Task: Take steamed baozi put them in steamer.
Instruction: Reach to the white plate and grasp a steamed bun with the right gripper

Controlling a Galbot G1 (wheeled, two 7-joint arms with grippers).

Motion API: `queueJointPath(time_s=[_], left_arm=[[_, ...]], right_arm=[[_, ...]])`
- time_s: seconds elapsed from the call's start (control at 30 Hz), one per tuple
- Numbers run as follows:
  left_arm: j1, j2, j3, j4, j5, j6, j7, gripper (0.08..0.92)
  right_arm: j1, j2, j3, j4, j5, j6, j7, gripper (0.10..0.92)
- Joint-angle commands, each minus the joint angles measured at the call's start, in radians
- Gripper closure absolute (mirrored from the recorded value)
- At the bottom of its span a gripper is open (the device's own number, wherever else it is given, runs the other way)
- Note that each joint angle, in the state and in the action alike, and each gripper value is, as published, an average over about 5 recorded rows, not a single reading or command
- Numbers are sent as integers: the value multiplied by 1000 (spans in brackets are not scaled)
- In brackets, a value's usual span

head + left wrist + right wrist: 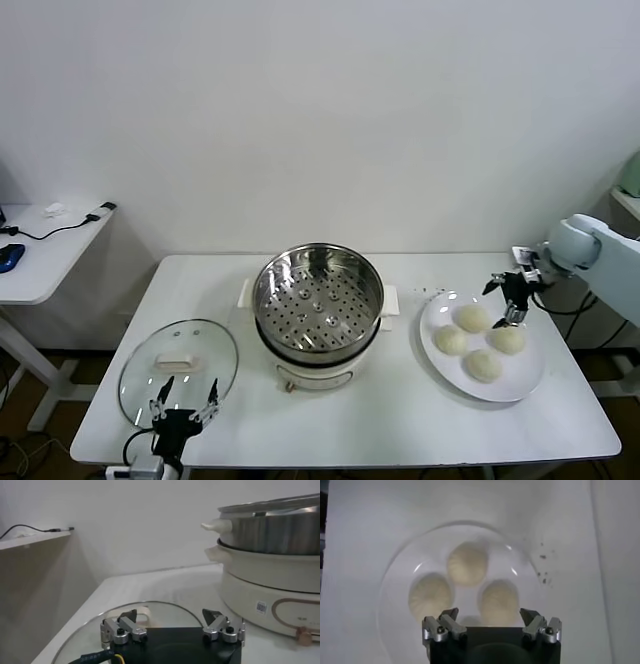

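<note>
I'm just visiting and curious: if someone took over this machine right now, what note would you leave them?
Right claw: open, empty, above the white plate, over the four baozi.
Left claw: open, empty, idle by the glass lid at the table's front left.
Steamer: mid-table, uncovered, nothing in it.
Done: no buns moved.
Left: grasp each bun and place all four in the steamer.

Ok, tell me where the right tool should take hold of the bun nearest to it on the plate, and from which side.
Probably from above, across its round middle. The baozi sits dome-up on the flat white plate, with no handle or edge to catch. The right tool hovers open just over it. Neighbouring buns lie close on its left, so set the fingers where the gaps are widest.
</note>
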Motion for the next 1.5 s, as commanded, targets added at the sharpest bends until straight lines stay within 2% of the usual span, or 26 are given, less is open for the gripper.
queueJointPath(time_s=[0.03,1.0,1.3,1.5], left_arm=[[-7,-7,1,26,5,-7,0,177],[1,-15,2,36,13,-18,0,177],[3,-18,1,34,14,-18,-1,177],[6,-18,-2,31,14,-18,-3,177]], right_arm=[[22,144,-99,-166,1,-26,17,203],[-121,230,59,-293,-106,-39,87,205],[-114,227,62,-274,-117,-46,77,359],[-23,171,19,-146,-80,-49,54,419]])
